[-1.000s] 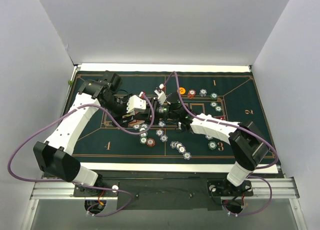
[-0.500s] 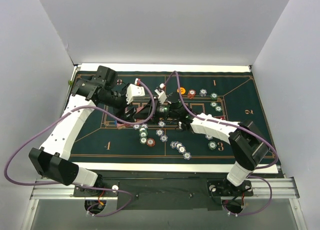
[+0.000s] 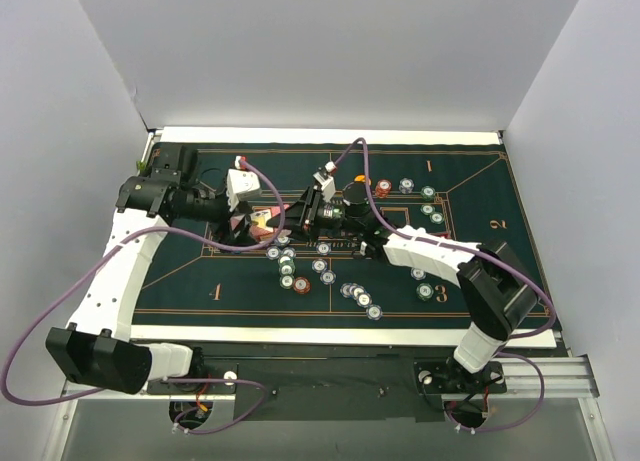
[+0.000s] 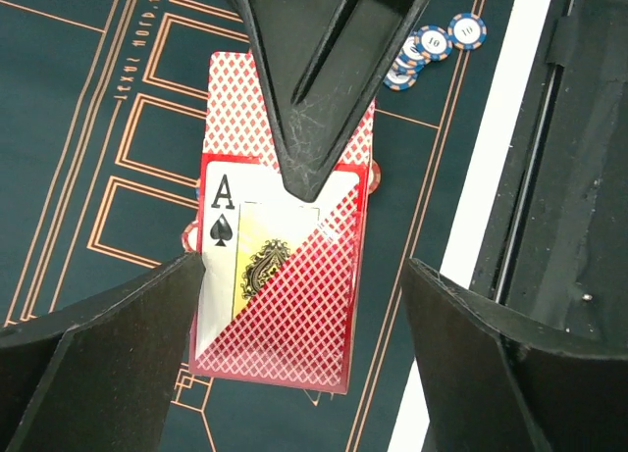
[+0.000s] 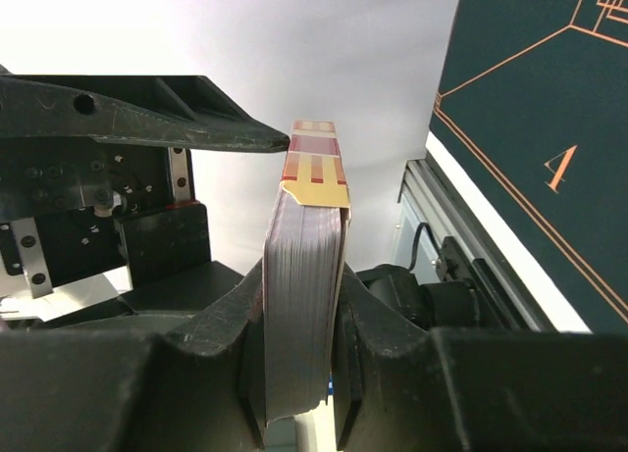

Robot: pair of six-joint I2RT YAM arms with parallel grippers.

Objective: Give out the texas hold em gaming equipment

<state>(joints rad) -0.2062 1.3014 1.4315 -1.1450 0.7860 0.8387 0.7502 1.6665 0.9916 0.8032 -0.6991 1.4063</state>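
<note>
A deck of red-backed playing cards (image 4: pixel 280 276) with an ace of spades on its face stands on edge in my right gripper (image 5: pixel 302 280), which is shut on it. The deck (image 5: pixel 302 305) shows edge-on in the right wrist view. My left gripper (image 4: pixel 299 305) is wide open, with the deck in the gap between its fingers and no pinch on it. In the top view both grippers meet over the mat's left centre, the left gripper (image 3: pixel 243 224) and the right gripper (image 3: pixel 290 219) either side of the deck (image 3: pixel 264 221). Several poker chips (image 3: pixel 300 271) lie just below them.
More chips lie in a row (image 3: pixel 362 299) near the front and scattered at the right (image 3: pixel 430 206). The dark green felt mat (image 3: pixel 180 281) covers the table. A small stack of chips (image 4: pixel 432 42) sits near the mat's white border (image 4: pixel 491 168). White walls enclose three sides.
My left gripper has gone from shut to wide open and drawn back to the left. My right gripper has kept the deck at about the same place.
</note>
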